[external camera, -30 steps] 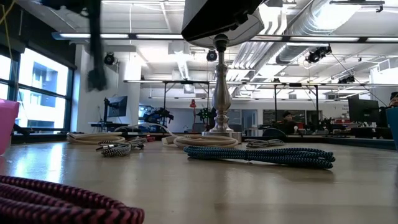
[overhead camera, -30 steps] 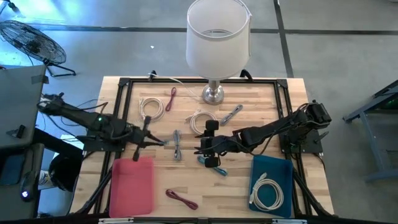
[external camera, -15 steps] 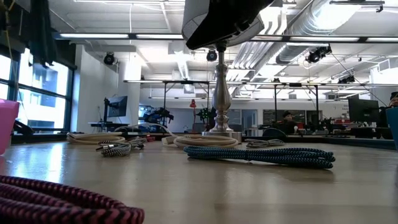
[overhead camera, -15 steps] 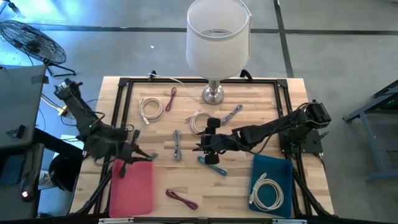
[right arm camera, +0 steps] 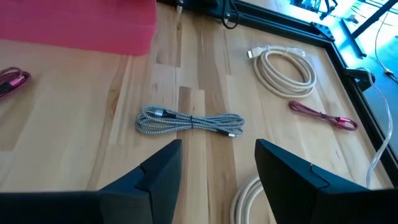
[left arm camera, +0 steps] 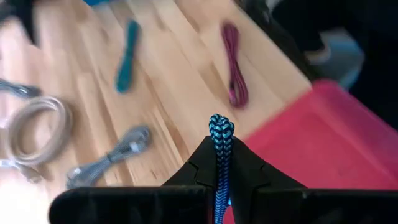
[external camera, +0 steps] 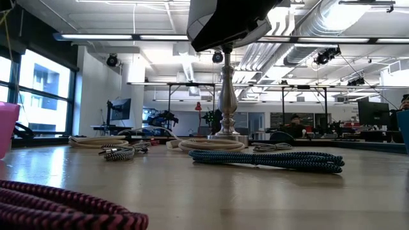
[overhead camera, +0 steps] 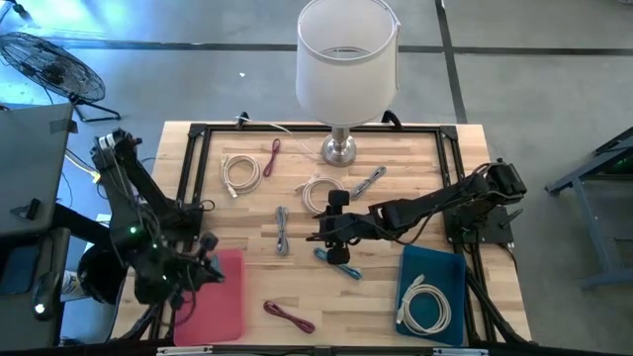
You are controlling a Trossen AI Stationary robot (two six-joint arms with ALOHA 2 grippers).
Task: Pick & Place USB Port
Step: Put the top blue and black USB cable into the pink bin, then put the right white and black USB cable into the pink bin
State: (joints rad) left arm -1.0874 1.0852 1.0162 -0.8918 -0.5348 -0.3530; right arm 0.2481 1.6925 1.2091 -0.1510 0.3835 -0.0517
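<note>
A: So, where is the blue-black braided USB cable (left arm camera: 221,146)?

B: Clamped in the left gripper (left arm camera: 221,163) above the flat pink plastic tray (left arm camera: 323,146). It is light and soft; the middle grip suits it.

A: And the right gripper (right arm camera: 217,163)?

B: Wide apart, empty, above the wooden table (right arm camera: 186,68).

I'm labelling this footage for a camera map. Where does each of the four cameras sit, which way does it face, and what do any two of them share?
High view: above the table, looking straight down; both arms show, left gripper over the pink bin.
Low view: at tabletop height, looking level past the lamp into the room; the right gripper shows at the top.
Left wrist view: on the left arm, looking past its fingers shut on a blue braided cable.
Right wrist view: on the right arm, looking past its open fingers at a grey cable.
Shared: both wrist views show the pink bin and grey cable.
</note>
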